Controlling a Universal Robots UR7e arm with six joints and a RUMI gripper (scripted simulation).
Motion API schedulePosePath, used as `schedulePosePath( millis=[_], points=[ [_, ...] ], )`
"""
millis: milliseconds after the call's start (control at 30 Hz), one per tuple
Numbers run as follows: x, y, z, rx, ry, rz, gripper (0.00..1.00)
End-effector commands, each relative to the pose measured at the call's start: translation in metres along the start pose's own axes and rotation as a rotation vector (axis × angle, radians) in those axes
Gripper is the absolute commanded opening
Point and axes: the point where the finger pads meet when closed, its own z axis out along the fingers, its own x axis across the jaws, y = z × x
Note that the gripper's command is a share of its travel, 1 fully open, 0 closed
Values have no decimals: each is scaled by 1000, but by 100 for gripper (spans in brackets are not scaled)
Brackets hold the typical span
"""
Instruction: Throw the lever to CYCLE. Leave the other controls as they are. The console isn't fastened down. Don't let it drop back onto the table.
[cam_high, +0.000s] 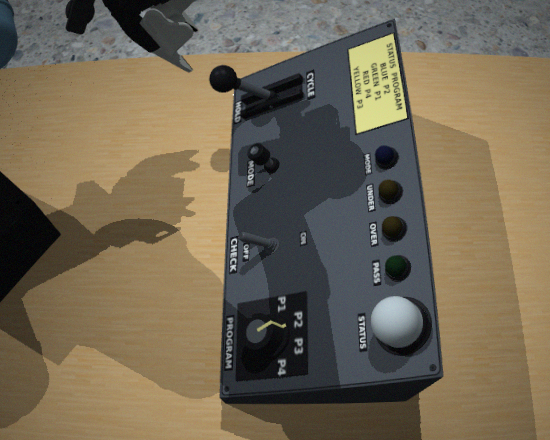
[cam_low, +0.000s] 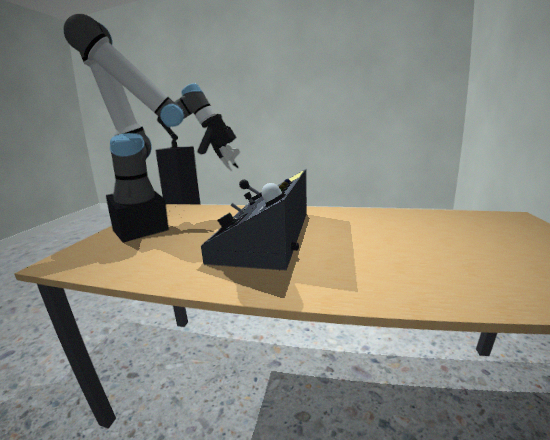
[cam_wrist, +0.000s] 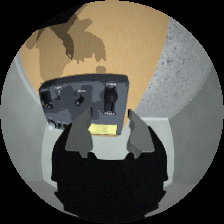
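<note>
1. The wooden table (cam_low: 425, 260) is the largest surface. Its long near edge runs across the exterior view, and the whole far-right stretch towards the right edge carries nothing.
2. The arm's black pedestal (cam_low: 155, 220) stands at the table's left end, close to the left corner. A tall black box (cam_low: 177, 175) stands just behind it by the back edge.
3. The console (cam_high: 330, 235), a dark wedge with a sloped face, sits on the left half of the table. It lies between the near and back edges, and bare wood shows on all its sides. Its top end reaches close to the back edge in the top view.
4. The white STATUS dome (cam_high: 397, 321) sits at the panel's lower right corner. The yellow legend card (cam_high: 377, 82) fills the upper right corner.
5. The gripper (cam_low: 231, 162) hangs in the air above and to the left of the console's upper corner, beyond the table's back edge in the top view. It touches nothing, and open space lies between it and the panel. The jaws stand partly spread with nothing between them, as the wrist view shows.
6. The lever (cam_high: 223, 79) stands in its slot at the panel's upper left. Its black ball leans over the HOLD end, overhanging the console's left edge, away from CYCLE.
</note>
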Motion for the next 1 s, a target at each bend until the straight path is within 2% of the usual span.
schedulePosePath(
  millis=[0, 100, 600, 967],
  points=[
    [0, -1, 12, 1, 0, 1, 44],
    [0, -1, 14, 1, 0, 1, 44],
    [1, -1, 55, 0, 0, 1, 44],
    [1, 1, 75, -3, 1, 2, 44]
  ],
)
